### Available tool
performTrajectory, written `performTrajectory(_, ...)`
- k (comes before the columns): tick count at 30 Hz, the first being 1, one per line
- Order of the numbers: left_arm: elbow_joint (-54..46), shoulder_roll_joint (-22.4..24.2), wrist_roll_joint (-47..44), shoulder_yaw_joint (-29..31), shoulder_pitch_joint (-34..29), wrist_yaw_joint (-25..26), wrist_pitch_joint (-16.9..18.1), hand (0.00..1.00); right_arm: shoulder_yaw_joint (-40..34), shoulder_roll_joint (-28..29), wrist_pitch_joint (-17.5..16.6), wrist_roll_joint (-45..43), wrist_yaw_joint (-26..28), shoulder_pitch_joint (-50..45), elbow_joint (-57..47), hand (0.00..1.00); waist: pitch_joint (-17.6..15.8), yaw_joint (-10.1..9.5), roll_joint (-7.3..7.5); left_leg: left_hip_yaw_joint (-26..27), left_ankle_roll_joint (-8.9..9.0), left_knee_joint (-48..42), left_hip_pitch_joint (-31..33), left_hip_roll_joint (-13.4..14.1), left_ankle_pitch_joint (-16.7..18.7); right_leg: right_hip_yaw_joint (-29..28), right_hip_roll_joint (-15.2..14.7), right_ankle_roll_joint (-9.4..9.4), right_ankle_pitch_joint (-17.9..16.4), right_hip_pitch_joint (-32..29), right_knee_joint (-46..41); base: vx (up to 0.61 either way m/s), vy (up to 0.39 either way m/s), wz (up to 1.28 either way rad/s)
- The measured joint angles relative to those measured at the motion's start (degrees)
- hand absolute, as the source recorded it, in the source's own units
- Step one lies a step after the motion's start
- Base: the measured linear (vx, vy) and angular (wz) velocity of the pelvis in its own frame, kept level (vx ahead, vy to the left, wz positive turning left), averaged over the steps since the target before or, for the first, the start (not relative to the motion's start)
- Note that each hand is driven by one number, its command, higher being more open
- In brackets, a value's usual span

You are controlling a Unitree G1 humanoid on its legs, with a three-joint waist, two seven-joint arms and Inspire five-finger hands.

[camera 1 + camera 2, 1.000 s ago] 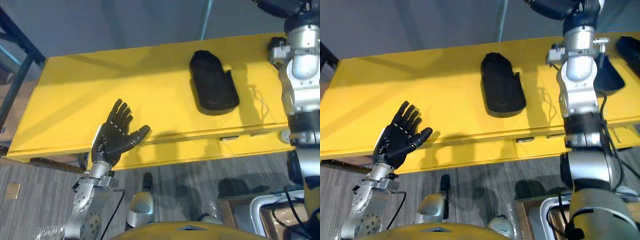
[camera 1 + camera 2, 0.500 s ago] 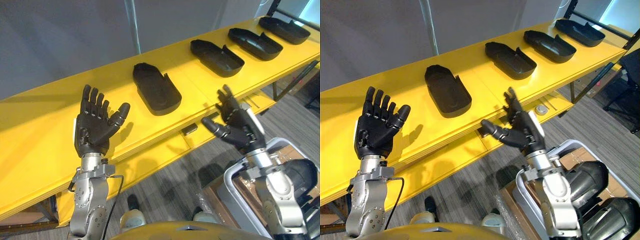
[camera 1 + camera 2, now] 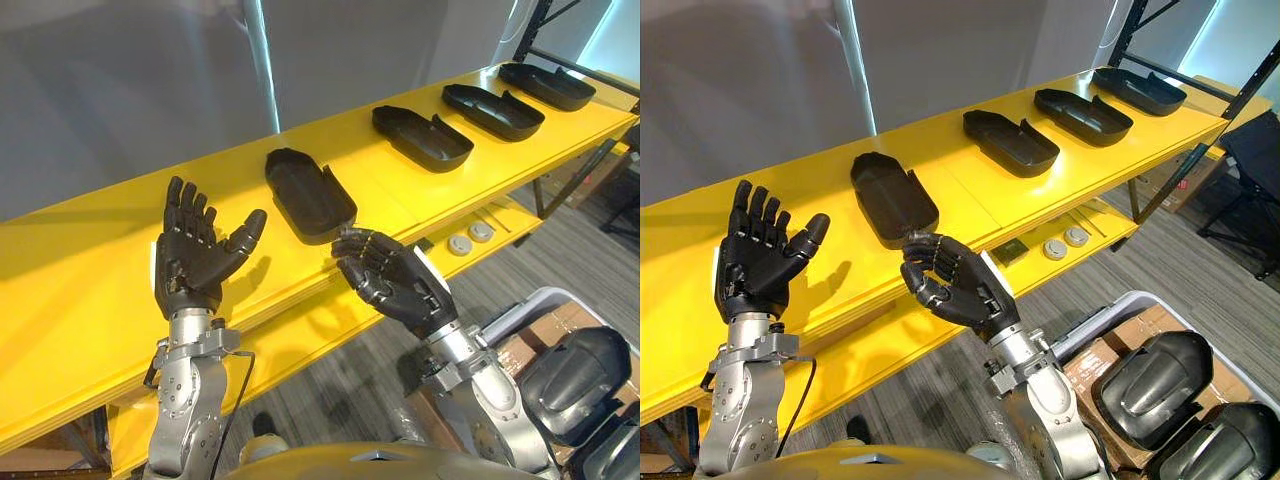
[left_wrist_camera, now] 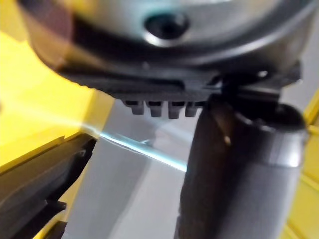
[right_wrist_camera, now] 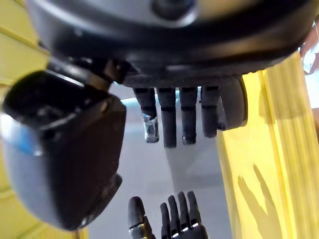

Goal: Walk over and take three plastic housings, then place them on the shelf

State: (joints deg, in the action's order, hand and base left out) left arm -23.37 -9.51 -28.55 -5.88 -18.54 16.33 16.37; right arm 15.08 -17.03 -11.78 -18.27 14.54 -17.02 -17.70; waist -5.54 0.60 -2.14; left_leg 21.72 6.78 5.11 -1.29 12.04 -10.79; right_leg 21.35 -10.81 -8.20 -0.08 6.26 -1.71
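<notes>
The right robot hand [image 3: 400, 285] hangs over the front edge of the yellow tabletop [image 3: 90, 260], fingers loosely bent and thumb apart, holding nothing. To its left, the left robot hand [image 3: 190, 265] stands upright with straight, spread fingers, likewise empty.

Just beyond the right robot hand's fingertips, and between the two hands, lies the nearest black plastic housing [image 3: 310, 192], hollow side up. Three more housings sit in a row farther off to the right robot hand's right: the second [image 3: 422, 137], the third [image 3: 493, 110] and the fourth [image 3: 547, 85], each well apart from its neighbour. A dark shape at the edge of the left wrist view is probably the nearest housing's rim, though that is hard to tell.

None is held now. For a clean grasp, the right robot hand should probably spread wider, reach forward over the housing's near wall, and close across its narrow width, thumb outside and fingers in the hollow, then lift straight up rather than drag it along the tabletop.
</notes>
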Motion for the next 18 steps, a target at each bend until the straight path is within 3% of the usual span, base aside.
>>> performTrajectory(10,0.0,0.17,-0.06,2.6,-2.36,0.34,-0.5,1.0,2.4,1.3,-0.31,5.91,-9.04,5.06,8.41,0.0,1.63,-0.7,-0.14,-1.91,-0.31,-0.02,0.84,-0.42,-0.29,2.04,-0.02,-0.34,0.22,0.98,0.73,0.02,-0.01,0.1)
performTrajectory(11,0.0,0.38,-0.06,2.82,-2.35,0.32,-0.53,1.0,2.47,1.29,-0.31,7.26,-10.16,5.94,9.01,0.0,1.65,-1.44,-0.15,-2.04,-0.31,-0.02,0.85,-0.43,-0.29,2.11,-0.02,-0.33,0.22,1.03,0.69,0.02,-0.012,0.04)
performTrajectory(18,-0.05,0.71,-0.08,3.62,-2.36,0.2,-0.56,1.0,2.93,1.2,-0.2,11.16,-13.52,10.92,13.73,0.0,1.69,-2.3,-0.15,-3.51,-0.4,0.0,0.96,-0.62,-0.43,3.59,-0.01,0.23,-0.36,1.97,0.67,-0.01,-0.009,0.11)
